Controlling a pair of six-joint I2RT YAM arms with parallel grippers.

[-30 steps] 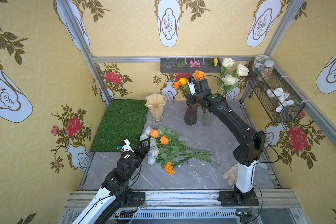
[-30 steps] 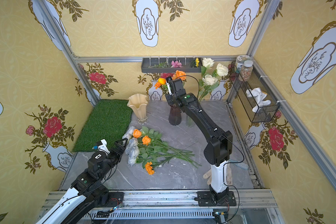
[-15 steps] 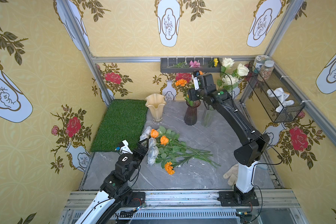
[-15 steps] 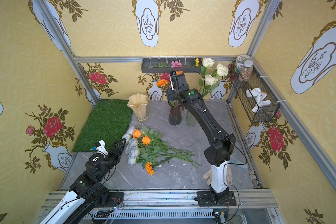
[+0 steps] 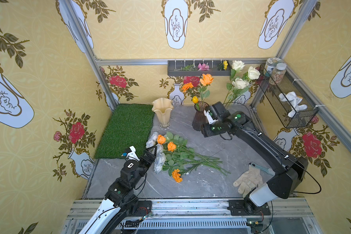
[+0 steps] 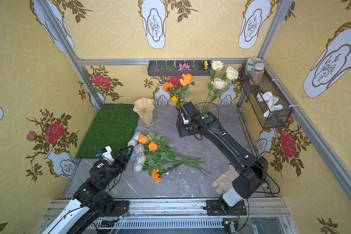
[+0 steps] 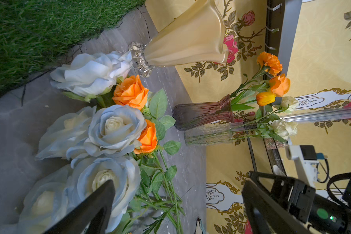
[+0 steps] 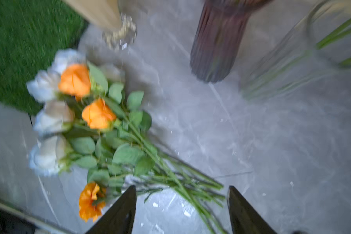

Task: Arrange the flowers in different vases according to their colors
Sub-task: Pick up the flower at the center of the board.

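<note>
Now, next: an orange stem for the purple vase (image 5: 198, 121).
Both the left fingers (image 7: 89, 212) and right fingers (image 8: 122, 212) gape empty; loose flowers (image 5: 182, 158) lie mid-desk, vases (image 5: 163, 112) along the back edge. Pinch one orange rose (image 5: 171, 146) by its bare stem, clear of neighbours.

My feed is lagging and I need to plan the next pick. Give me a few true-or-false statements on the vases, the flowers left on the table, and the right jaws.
1. The cream-amber vase is empty. True.
2. The purple vase holds white roses. False: it holds orange blooms and a yellow tulip.
3. The right jaws grip a stem. False: they stand open and empty.
4. Two orange roses lie on the table. True.
</note>
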